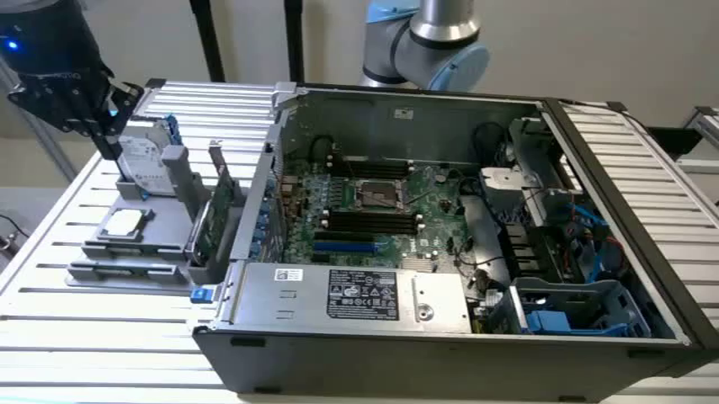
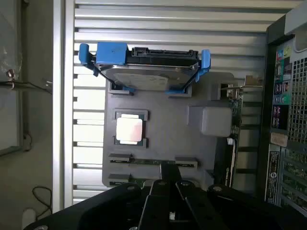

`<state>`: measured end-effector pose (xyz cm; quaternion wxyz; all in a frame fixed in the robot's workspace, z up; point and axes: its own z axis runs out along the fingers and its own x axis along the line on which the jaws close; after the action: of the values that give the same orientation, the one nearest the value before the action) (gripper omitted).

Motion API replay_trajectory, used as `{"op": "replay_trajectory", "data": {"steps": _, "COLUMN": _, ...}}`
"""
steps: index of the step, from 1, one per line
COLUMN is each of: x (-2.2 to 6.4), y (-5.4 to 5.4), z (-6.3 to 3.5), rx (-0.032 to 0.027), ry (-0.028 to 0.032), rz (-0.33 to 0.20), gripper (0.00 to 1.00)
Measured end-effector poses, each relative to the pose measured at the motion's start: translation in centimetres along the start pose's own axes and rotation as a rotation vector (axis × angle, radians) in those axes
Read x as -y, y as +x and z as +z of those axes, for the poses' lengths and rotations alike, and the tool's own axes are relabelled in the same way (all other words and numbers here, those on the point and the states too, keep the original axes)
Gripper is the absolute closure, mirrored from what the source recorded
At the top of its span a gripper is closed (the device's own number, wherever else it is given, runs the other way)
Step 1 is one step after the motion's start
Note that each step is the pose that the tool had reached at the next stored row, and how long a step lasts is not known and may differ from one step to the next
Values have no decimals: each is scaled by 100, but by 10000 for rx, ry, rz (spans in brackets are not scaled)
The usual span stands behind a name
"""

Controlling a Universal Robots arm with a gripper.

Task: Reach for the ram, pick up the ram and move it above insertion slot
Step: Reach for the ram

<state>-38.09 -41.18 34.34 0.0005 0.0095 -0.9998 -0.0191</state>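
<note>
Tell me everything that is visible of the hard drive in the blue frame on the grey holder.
The hard drive is a flat metal box with a silvery face and a pale label, held in a blue frame that clips both ends. A dark connector runs along its top edge. It stands on its long edge, roughly upright, in slots at one end of the grey holder, on the slatted table beside the open computer case. Only frame and holder seem to touch it.

Slatted table [image 1: 101,353], perhaps aluminium, grey tray [image 1: 113,273], computer case [image 1: 450,362]
</note>
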Motion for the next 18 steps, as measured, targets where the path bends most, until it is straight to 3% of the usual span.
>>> {"op": "replay_trajectory", "data": {"steps": 14, "x": 7, "y": 1, "z": -1, "rx": -3, "ry": 0, "rz": 1, "gripper": 89}}
{"op": "replay_trajectory", "data": {"steps": 18, "x": 132, "y": 2, "z": -2, "rx": -7, "ry": 0, "rz": 0, "gripper": 89}}
